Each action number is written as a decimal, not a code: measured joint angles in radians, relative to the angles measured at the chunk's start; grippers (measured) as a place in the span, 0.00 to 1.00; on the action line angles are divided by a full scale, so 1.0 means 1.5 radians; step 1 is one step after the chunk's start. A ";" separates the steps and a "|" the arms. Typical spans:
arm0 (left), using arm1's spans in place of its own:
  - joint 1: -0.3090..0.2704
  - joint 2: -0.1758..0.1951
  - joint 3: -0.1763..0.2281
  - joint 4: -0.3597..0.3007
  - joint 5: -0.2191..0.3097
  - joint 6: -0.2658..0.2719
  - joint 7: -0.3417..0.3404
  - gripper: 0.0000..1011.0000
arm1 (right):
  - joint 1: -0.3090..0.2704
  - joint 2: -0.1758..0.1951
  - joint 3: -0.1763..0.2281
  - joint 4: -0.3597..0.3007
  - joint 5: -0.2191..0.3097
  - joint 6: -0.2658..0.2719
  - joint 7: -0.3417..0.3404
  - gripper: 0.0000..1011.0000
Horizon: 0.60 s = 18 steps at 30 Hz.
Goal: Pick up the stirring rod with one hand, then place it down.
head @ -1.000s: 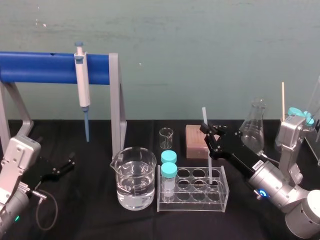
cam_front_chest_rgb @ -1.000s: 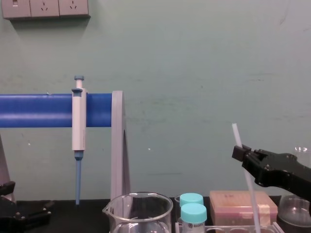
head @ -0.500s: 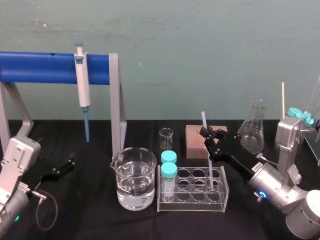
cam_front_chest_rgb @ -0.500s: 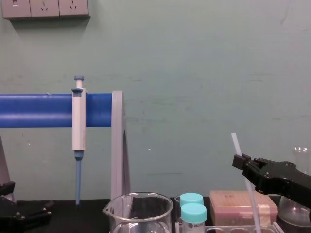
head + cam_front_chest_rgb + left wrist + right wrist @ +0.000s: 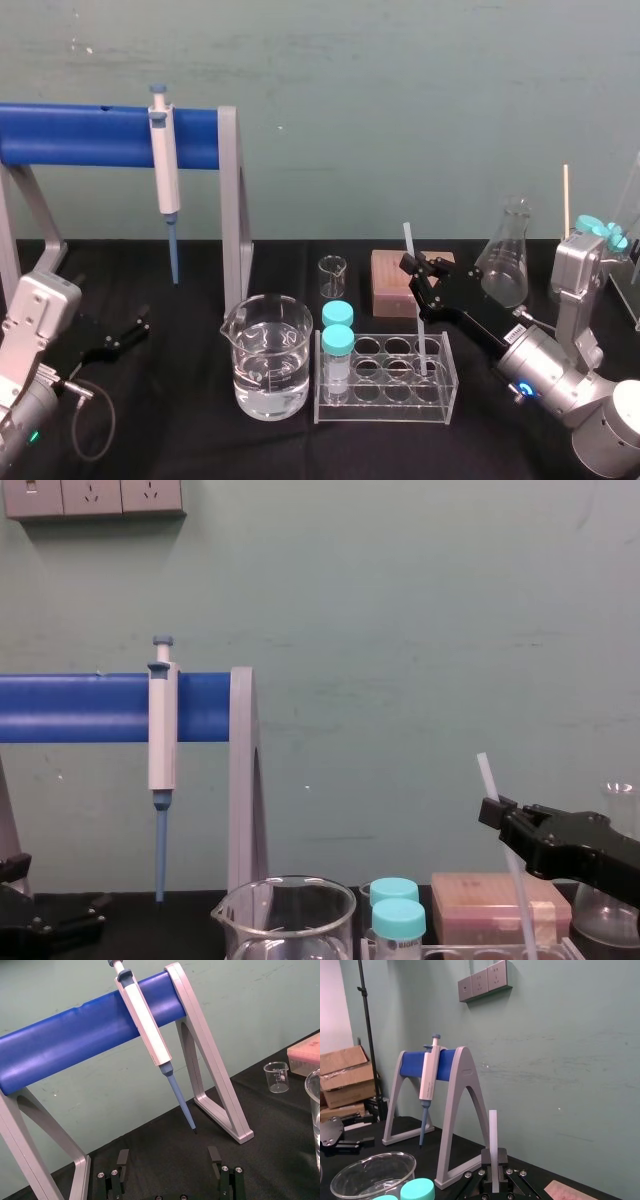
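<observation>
Since a second ago the right black gripper with blocky fingers (image 5: 424, 280) has come lower, and the translucent white stirring rod (image 5: 408, 242) pinched between its fingers now seems to reach into a right-hand hole of the clear plastic tube rack (image 5: 380, 407). Nearest stands this rack, with two teal-capped tubes (image 5: 338, 345) in its left holes and the glass beaker of water (image 5: 266, 365) just beside. The rod leans a little, so I judge it may press on the hole's edge and drag or tip the light rack. Released so, it may topple toward the brown block (image 5: 385, 290) behind. At the far left, the left gripper (image 5: 118, 337) rests on the black table (image 5: 180, 440), fingers spread.
</observation>
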State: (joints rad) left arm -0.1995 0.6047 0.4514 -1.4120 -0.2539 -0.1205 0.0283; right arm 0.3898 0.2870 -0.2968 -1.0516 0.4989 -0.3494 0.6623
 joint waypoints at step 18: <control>0.000 0.000 0.000 0.000 0.000 0.000 0.000 0.99 | -0.001 0.000 0.000 -0.001 -0.001 -0.001 0.000 0.39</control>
State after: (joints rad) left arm -0.1995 0.6047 0.4514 -1.4120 -0.2539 -0.1205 0.0283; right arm 0.3890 0.2870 -0.2968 -1.0536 0.4978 -0.3508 0.6622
